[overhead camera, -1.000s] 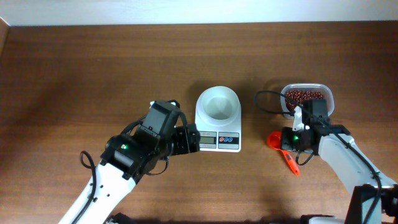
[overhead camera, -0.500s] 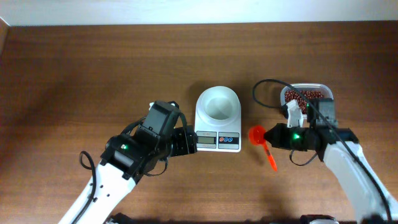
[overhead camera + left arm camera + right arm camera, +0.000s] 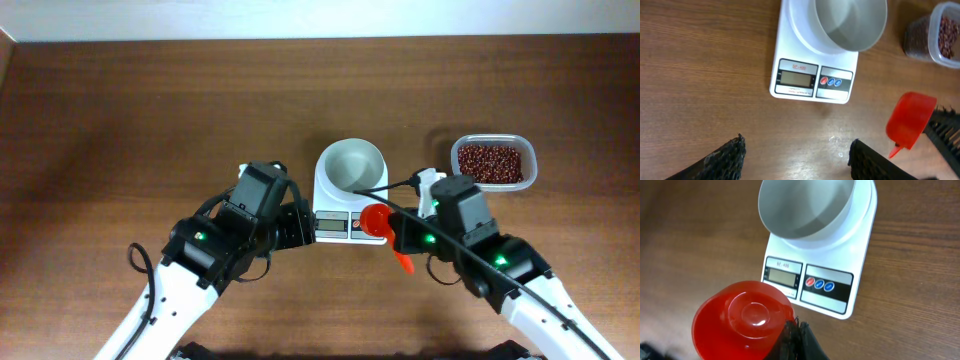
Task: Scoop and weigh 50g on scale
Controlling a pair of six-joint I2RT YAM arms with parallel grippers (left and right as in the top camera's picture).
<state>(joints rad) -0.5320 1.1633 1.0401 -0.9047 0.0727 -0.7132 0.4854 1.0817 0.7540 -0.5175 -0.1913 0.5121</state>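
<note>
Brown wooden table [image 3: 120, 110] carries one scale [image 3: 335, 226], one bowl [image 3: 350, 165], one scoop [image 3: 375, 220] and one tub [image 3: 533, 170].

Left gripper [image 3: 795, 160]: jaws stand apart with nothing between them, near the scale's front left corner.

Scale: table centre, display and three buttons facing the robot. The round white bowl sits on its platform, and only its bare white inside shows.

Right gripper [image 3: 398, 240]: jaws closed on the handle of the red scoop, which is at the scale's front right corner. Scoop contents cannot be told.

Tub: clear plastic, far right, well apart from the scale, holding red-brown beans [image 3: 490, 162].
</note>
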